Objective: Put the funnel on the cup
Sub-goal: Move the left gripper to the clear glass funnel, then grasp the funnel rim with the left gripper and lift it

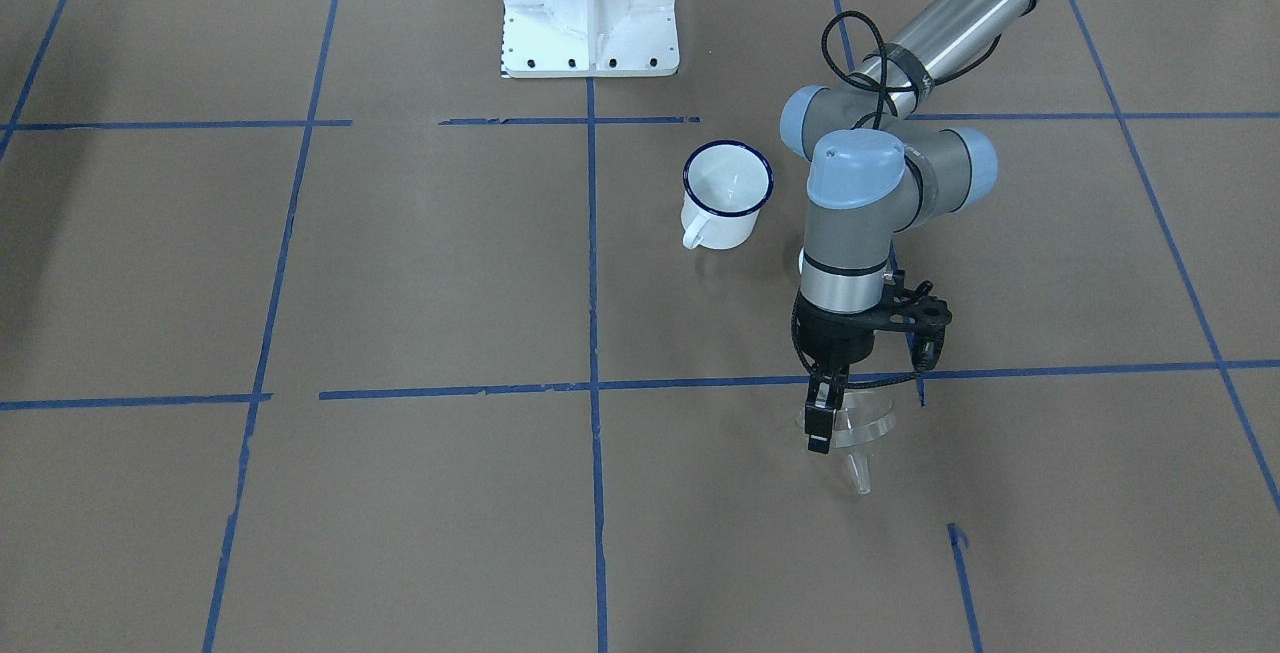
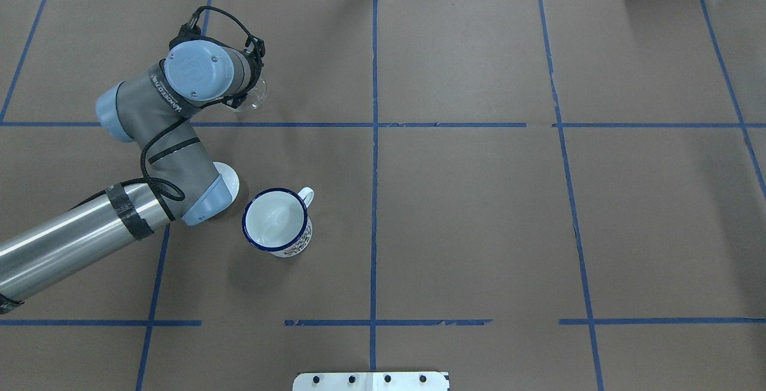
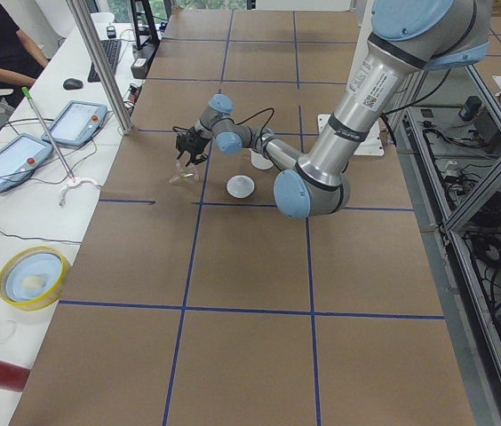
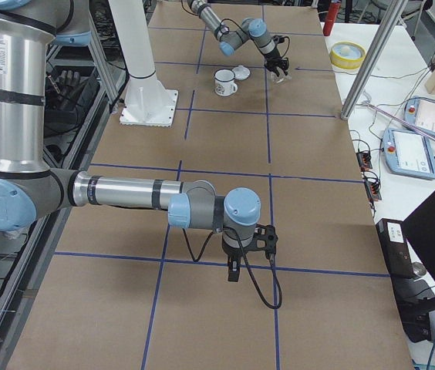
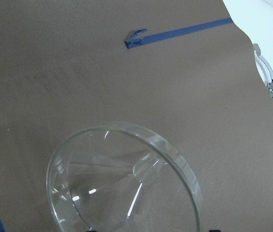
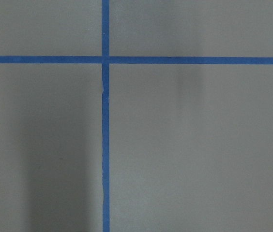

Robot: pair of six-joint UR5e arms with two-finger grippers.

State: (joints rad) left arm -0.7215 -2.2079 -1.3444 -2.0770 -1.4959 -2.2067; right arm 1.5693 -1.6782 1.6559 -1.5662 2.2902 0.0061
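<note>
Filling the left wrist view is the funnel (image 5: 108,193), mouth up and spout down, and the left gripper (image 1: 820,436) is about to pinch it by the rim, fingers closing in on the clear edge. So the pickup isn't done yet. The carry and the drop are left too, with the cup (image 2: 276,221) standing upright, nothing in it, well apart across a tape line (image 1: 650,386).
</note>
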